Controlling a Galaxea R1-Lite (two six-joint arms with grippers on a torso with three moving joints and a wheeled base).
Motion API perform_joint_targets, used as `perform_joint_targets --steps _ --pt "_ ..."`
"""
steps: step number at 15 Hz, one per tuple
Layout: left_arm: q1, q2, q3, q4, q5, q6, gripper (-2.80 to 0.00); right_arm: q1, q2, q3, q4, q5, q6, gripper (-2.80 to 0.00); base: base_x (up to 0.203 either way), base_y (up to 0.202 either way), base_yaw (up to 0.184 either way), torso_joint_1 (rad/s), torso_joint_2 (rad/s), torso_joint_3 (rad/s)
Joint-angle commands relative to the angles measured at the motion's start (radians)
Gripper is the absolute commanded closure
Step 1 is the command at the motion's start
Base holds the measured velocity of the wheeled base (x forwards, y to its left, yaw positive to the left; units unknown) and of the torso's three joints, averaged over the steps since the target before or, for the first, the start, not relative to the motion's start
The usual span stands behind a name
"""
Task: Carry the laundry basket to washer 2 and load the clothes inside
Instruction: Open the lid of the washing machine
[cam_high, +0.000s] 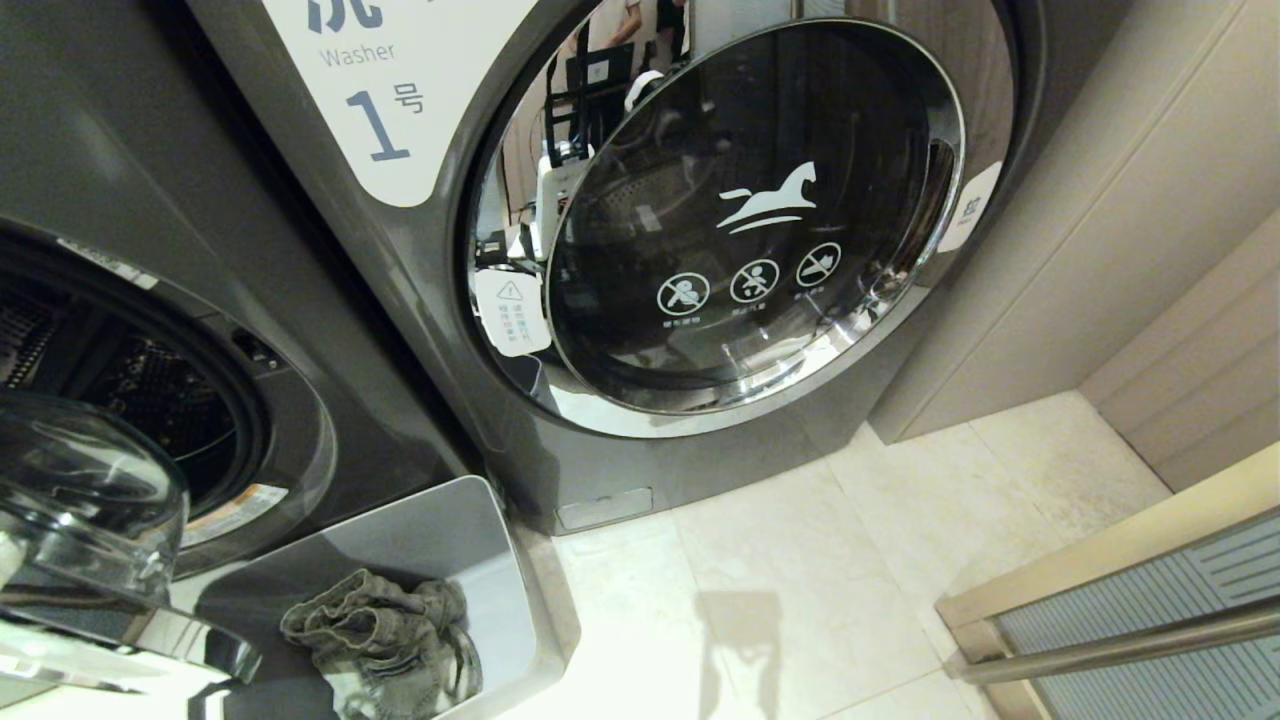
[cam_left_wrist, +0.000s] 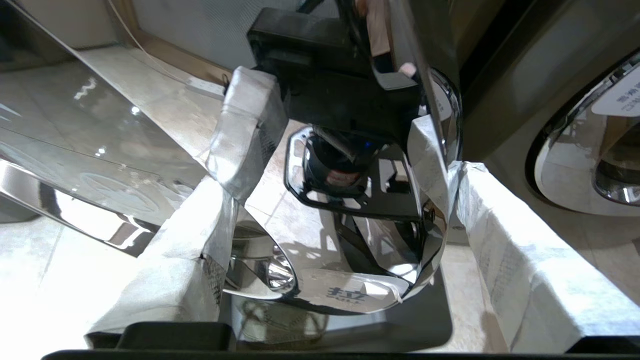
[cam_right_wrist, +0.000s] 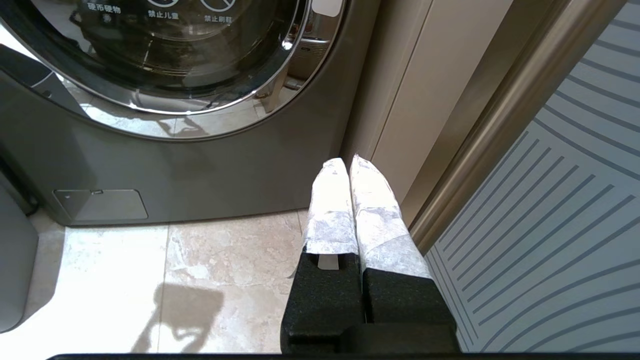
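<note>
The grey laundry basket (cam_high: 470, 540) stands on the floor in front of the left washer (cam_high: 300, 330), whose number does not show. The clothes (cam_high: 385, 635), a crumpled olive-green garment, lie inside it. That washer's drum (cam_high: 150, 400) is exposed and its round door (cam_high: 85, 490) is swung open at the lower left. My left gripper (cam_left_wrist: 342, 180) is open wide; the door's chrome rim (cam_left_wrist: 440, 200) with a pull label (cam_left_wrist: 350, 292) sits between its white-wrapped fingers (cam_left_wrist: 500, 240), above the basket (cam_left_wrist: 430, 315). My right gripper (cam_right_wrist: 345, 162) is shut and empty, well above the floor.
Washer 1 (cam_high: 760, 220), with its door closed, fills the middle of the head view. A beige cabinet wall (cam_high: 1100, 200) rises to its right, and a ribbed panel with a brass rail (cam_high: 1130, 640) stands at the lower right. Pale floor tiles (cam_high: 800, 560) lie between them.
</note>
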Motion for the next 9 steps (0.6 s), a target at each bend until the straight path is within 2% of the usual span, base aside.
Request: perform_joint_targets --steps 1,3,5,7,9 --pt "0.009 -0.071 -0.023 -0.014 -0.002 0.001 -2.80 0.000 0.000 0.040 -0.002 0.001 -0.001 0.00 0.000 0.000 0.000 0.000 0.00 0.000" --pt "0.016 -0.112 -0.039 -0.012 -0.001 0.016 -2.80 0.000 0.000 0.040 -0.002 0.001 -0.001 0.00 0.000 0.000 0.000 0.000 0.00 0.000" --pt "0.070 -0.156 -0.063 0.011 0.009 0.031 -2.80 0.000 0.000 0.040 -0.002 0.001 -0.001 0.00 0.000 0.000 0.000 0.000 0.00 0.000" --pt "0.103 -0.199 -0.100 0.047 0.044 0.032 -2.80 0.000 0.000 0.040 -0.002 0.001 -0.001 0.00 0.000 0.000 0.000 0.000 0.00 0.000" --pt "0.105 -0.233 -0.118 0.065 0.086 0.034 -2.80 0.000 0.000 0.040 -0.002 0.001 -0.001 0.00 0.000 0.000 0.000 0.000 0.00 0.000"
